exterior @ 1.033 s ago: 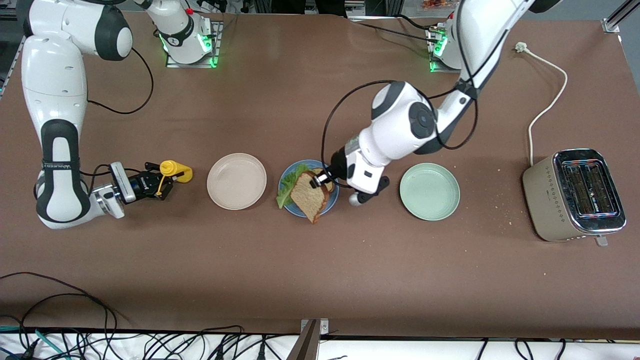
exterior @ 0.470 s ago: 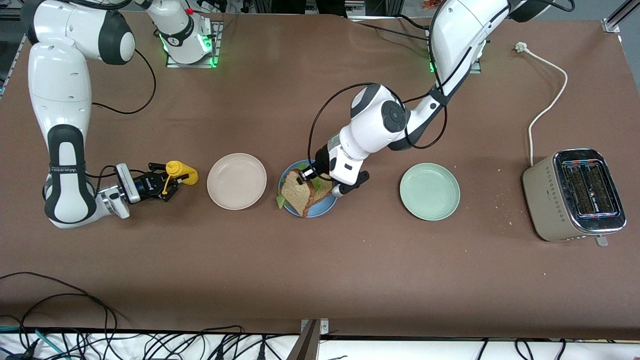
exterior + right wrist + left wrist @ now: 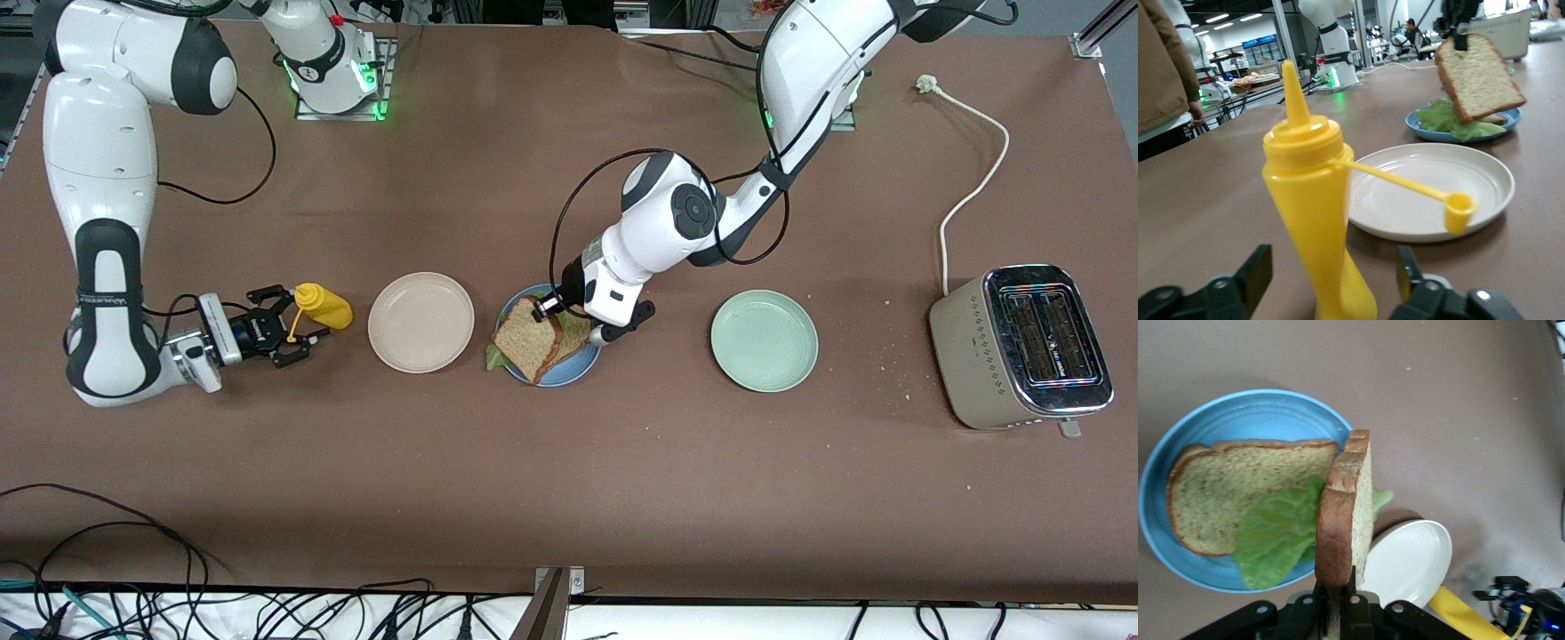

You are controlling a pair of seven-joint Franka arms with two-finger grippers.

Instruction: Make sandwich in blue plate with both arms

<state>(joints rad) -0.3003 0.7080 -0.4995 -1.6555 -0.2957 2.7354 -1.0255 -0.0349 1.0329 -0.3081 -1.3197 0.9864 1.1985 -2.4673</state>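
Note:
The blue plate [image 3: 578, 363] holds one toast slice [image 3: 576, 330] with a green lettuce leaf [image 3: 493, 357] on it. My left gripper [image 3: 540, 309] is shut on the crust edge of a second toast slice [image 3: 524, 341] and holds it tilted over the lettuce. In the left wrist view the held slice [image 3: 1345, 507] stands on edge between the gripper [image 3: 1337, 587] and the lettuce [image 3: 1275, 533]; the plate [image 3: 1178, 540] and lower slice [image 3: 1238, 480] show too. My right gripper [image 3: 286, 325] is open around a yellow squeeze bottle [image 3: 324, 307], which also shows in the right wrist view [image 3: 1315, 213].
A cream plate [image 3: 420, 322] sits between the bottle and the blue plate. A mint-green plate [image 3: 763, 340] lies toward the left arm's end, then a toaster [image 3: 1022, 345] with its white cord [image 3: 973, 178]. The bottle's cap [image 3: 1458, 208] hangs open on its tether.
My left gripper has carried the toast slice toward the right arm's end and lower, so it covers most of the lettuce. My right gripper's fingers have spread wider around the bottle.

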